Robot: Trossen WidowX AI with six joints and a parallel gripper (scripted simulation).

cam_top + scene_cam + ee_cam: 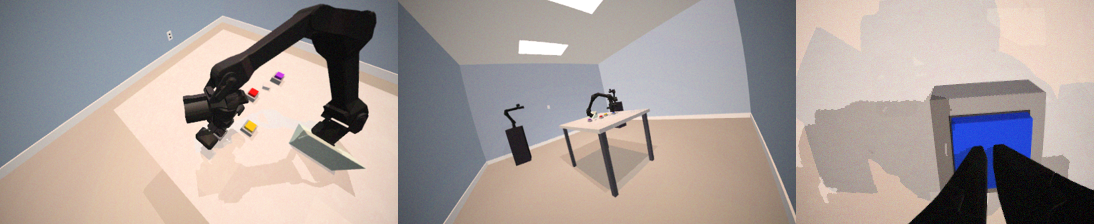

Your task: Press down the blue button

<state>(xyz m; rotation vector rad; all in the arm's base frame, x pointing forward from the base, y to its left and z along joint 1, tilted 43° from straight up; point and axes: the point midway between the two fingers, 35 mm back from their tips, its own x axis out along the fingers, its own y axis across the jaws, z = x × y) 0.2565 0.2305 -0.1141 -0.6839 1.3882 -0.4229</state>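
Observation:
The blue button (1011,131) (613,112), a blue square cap in a grey housing, fills the lower middle of the wrist view. In the top view the gripper hides its cap, and only part of the grey housing shows. My gripper (987,155) (212,140) is shut and empty. Its two fingertips lie over the blue cap in the wrist view, close together with a thin gap between them. The tips look very near the cap or on it; I cannot tell whether they touch it or whether the cap is pushed down.
The yellow button (251,126) is the nearest neighbour, with the red button (253,92) and the purple button (279,75) farther off. A small pale block (266,87) lies between red and purple. A pale green wedge (325,153) stands by the arm's base.

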